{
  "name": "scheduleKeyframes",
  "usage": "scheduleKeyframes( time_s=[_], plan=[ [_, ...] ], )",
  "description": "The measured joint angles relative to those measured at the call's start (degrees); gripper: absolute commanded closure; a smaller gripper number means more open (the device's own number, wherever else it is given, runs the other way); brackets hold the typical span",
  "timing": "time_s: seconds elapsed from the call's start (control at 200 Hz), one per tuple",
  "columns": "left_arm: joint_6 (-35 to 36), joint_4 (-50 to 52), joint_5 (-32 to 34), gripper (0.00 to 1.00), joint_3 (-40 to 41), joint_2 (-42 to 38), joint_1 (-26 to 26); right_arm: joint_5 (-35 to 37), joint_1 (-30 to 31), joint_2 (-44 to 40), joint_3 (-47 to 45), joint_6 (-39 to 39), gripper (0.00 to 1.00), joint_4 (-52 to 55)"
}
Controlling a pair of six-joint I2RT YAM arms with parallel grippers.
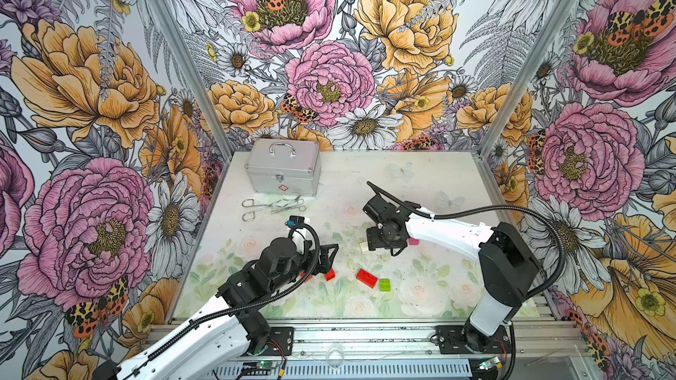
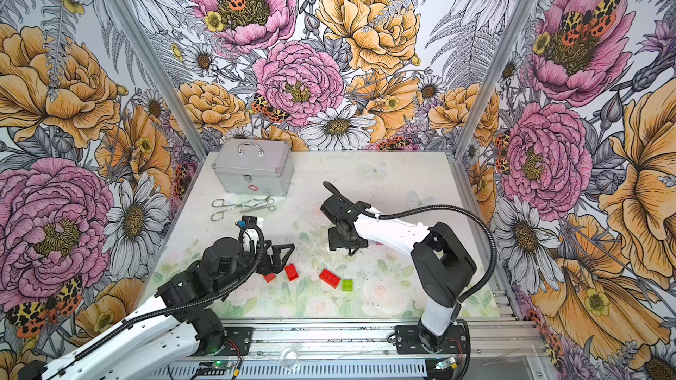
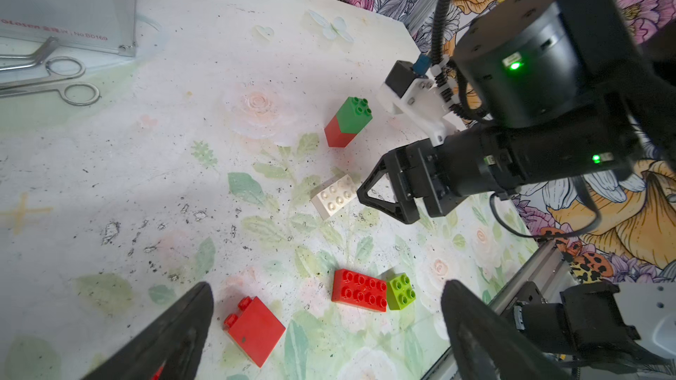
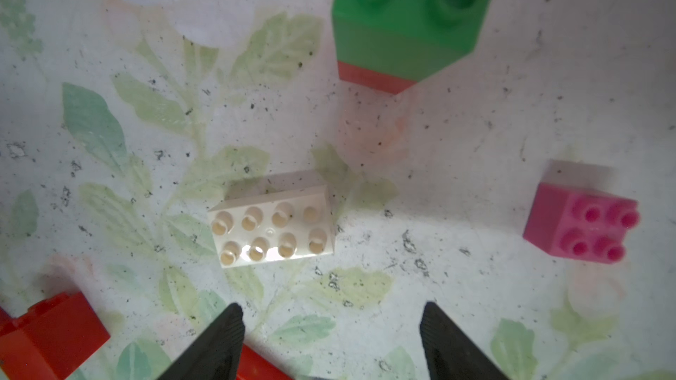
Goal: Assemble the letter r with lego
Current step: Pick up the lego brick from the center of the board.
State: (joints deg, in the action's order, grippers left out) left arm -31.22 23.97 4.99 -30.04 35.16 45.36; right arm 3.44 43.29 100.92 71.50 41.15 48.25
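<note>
Tabletop (image 4: 475, 140) — white brick (image 4: 272, 230) flat, studs up

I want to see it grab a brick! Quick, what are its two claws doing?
Left gripper: open, holding nothing.
Right gripper: open, holding nothing, by the white eight-stud brick.

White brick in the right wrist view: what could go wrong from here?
The right tool is open but sits off-centre from the white brick, so closing might clip a corner and spin it. The green-on-red stack stands close by; a sideways sweep could topple it.
</note>
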Motion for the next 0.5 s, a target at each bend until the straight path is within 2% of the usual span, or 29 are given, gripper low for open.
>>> scheduleKeyframes(
  time_s=[0.26, 0.495],
  plan=[
    [-0.4, 0.3, 0.1, 0.01, 0.0, 1.1, 0.0, -1.6, 0.2, 6.6, 4.6, -0.3, 0.22, -1.0],
    [-0.4, 0.3, 0.6, 0.01, 0.0, 1.8, 0.0, -3.1, 0.2, 7.7, 5.5, -1.7, 0.22, -1.0]
  ],
)
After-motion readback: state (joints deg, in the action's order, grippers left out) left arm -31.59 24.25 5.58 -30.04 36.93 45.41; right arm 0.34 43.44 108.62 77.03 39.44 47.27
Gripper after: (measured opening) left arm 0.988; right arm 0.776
